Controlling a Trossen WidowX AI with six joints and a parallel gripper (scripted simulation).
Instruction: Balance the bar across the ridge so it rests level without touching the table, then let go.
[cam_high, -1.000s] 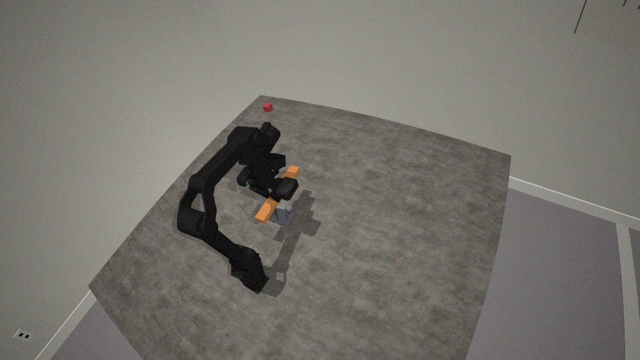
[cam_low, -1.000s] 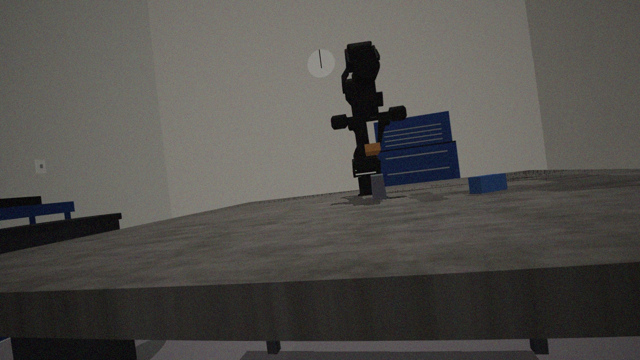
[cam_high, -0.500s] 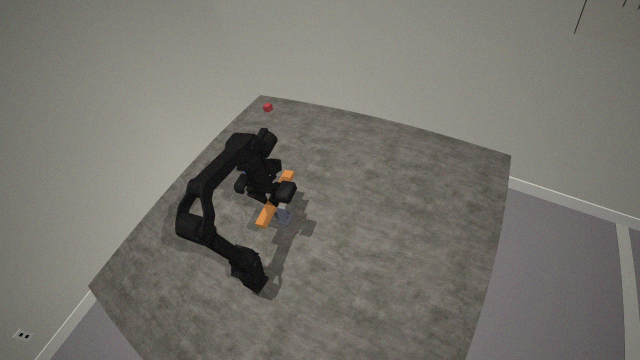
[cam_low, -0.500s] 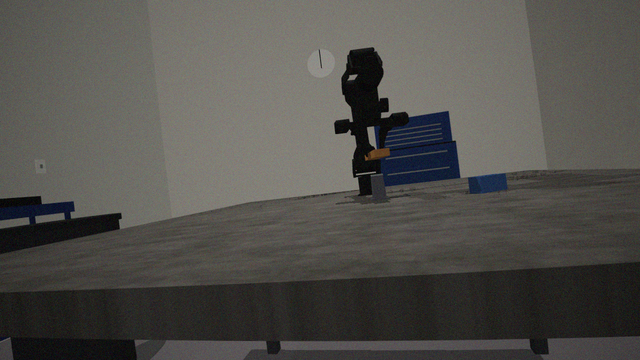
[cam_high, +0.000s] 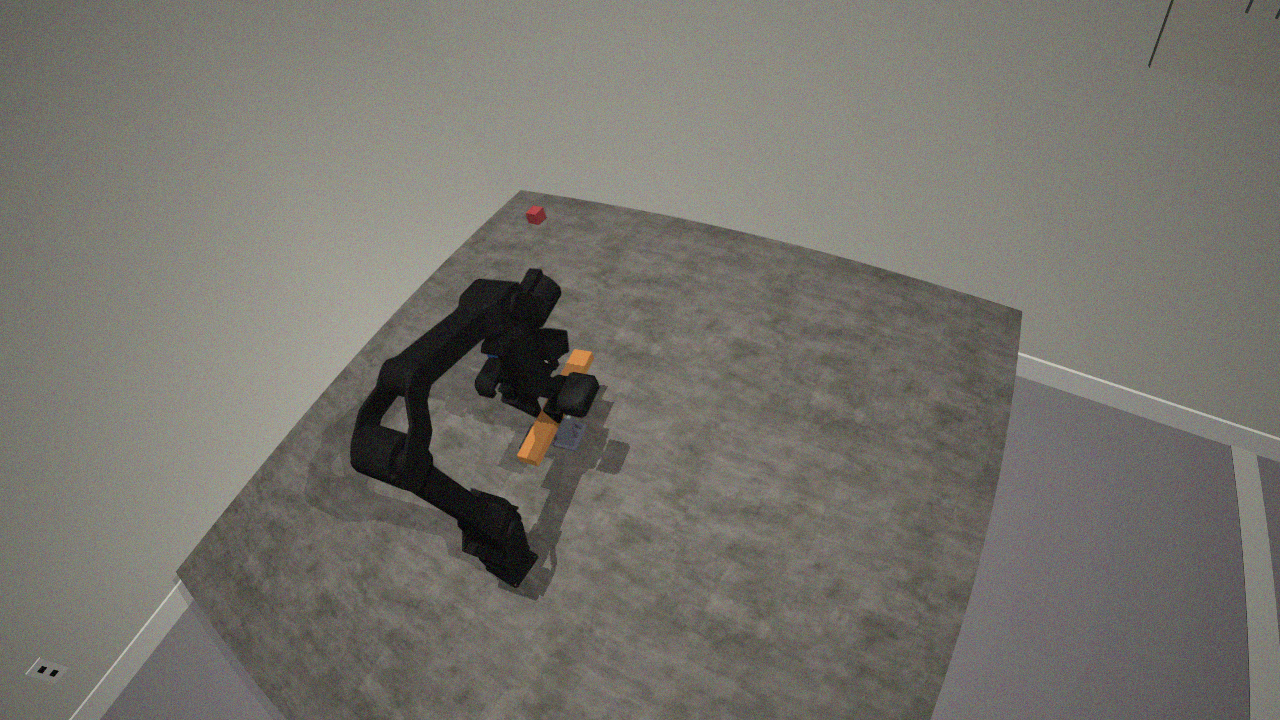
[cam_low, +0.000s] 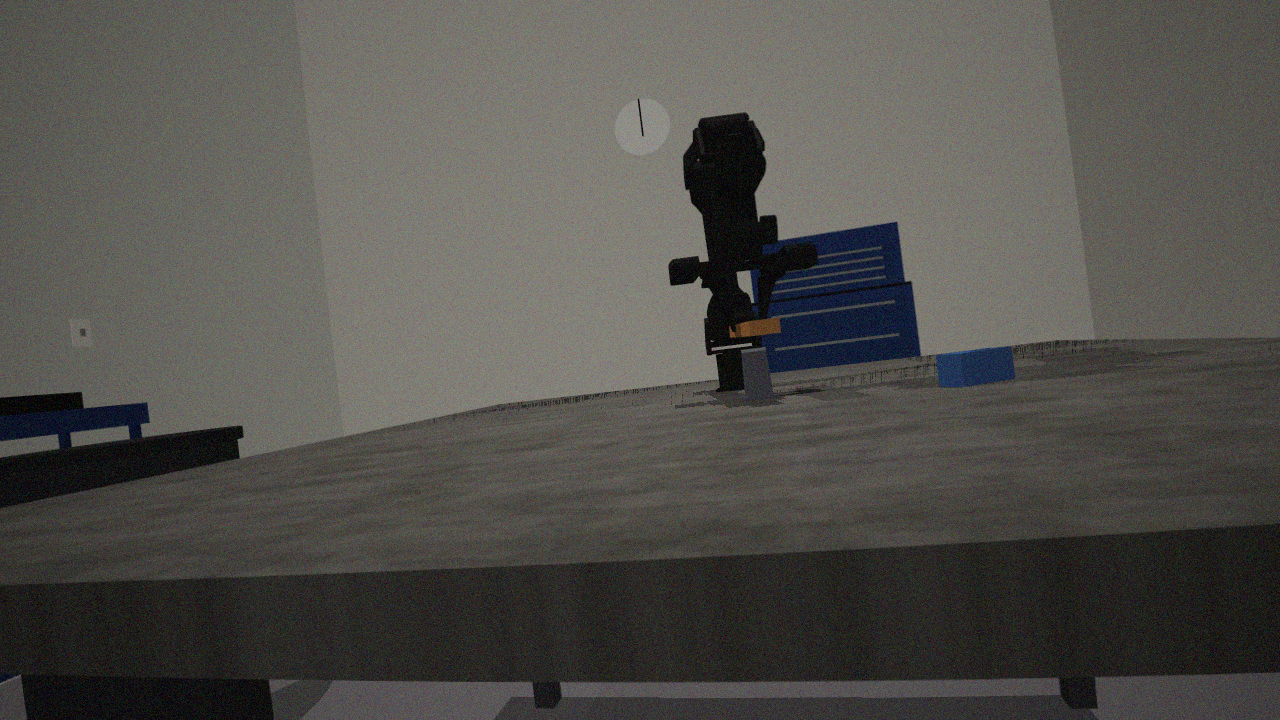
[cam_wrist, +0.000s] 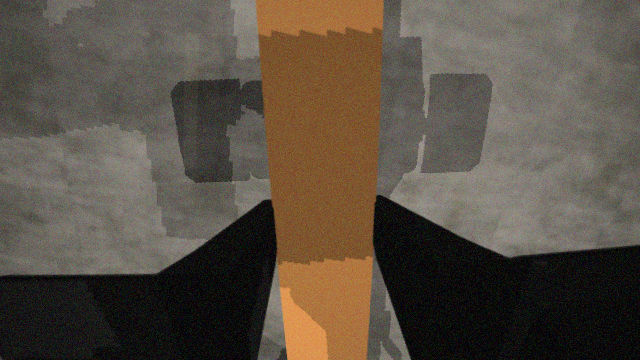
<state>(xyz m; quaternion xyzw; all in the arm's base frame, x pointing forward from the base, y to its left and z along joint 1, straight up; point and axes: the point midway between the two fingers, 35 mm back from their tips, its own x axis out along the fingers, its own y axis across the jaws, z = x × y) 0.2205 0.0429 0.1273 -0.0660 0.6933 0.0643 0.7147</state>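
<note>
Orange rectangular bar pinched in black jaws, held off the surface, near the top of grey ridge; contact unclear. Grasp and lift done; left, by my reading: centring, settling level, release
</note>
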